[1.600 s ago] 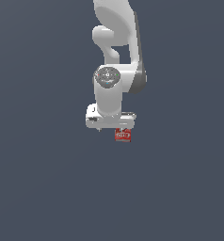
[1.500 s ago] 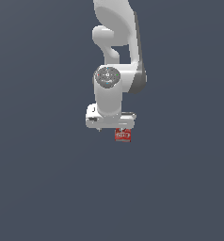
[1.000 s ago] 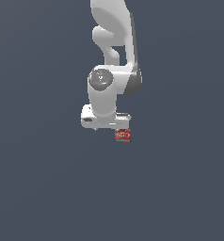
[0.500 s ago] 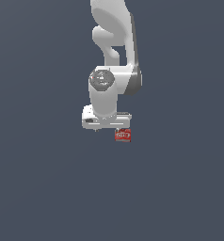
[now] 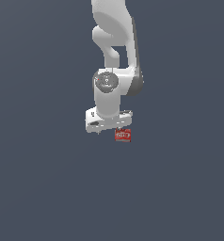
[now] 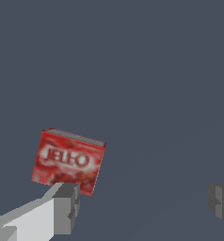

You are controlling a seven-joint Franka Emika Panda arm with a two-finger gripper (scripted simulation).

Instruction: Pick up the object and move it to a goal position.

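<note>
The object is a small red box (image 5: 123,135) with a white label, lying on the dark grey floor just below the white arm's hand in the exterior view. In the wrist view the red box (image 6: 68,161) lies flat with its label face up and a grey edge showing. My gripper (image 6: 144,207) is open and empty, its jaws wide apart. One fingertip (image 6: 66,209) is beside the box's near edge; the other fingertip (image 6: 221,202) is far off to the side. The box is outside the gap between the fingers. In the exterior view the fingers are hidden behind the hand (image 5: 107,120).
The plain dark grey floor (image 5: 48,179) fills both views. The white arm (image 5: 115,56) rises from the hand to the top of the exterior view. No goal marker shows.
The hand has shifted slightly toward the exterior view's right and turned a little. The red box has stayed in the same place on the floor.
</note>
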